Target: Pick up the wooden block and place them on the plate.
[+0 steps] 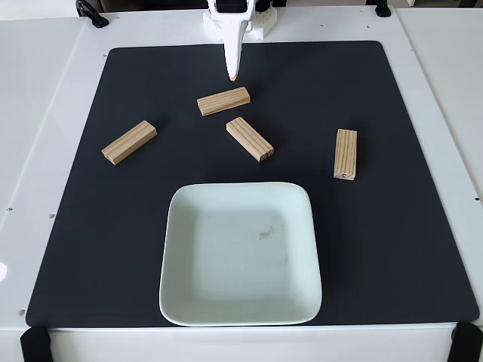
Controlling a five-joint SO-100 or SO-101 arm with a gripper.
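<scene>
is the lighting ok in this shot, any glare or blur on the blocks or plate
Fixed view: even, soft light, only faint shadows beside the four wooden blocks; the plate shows mild sheen, no harsh glare; focus is sharp, grain lines readable; the white claw blends slightly into the bright table.

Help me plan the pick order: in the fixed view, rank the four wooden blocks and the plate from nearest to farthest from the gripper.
1. Top-centre block, just below the gripper.
2. Middle block, angled.
3. Left block and right block: too close to call.
4. Plate, at the front.
</scene>
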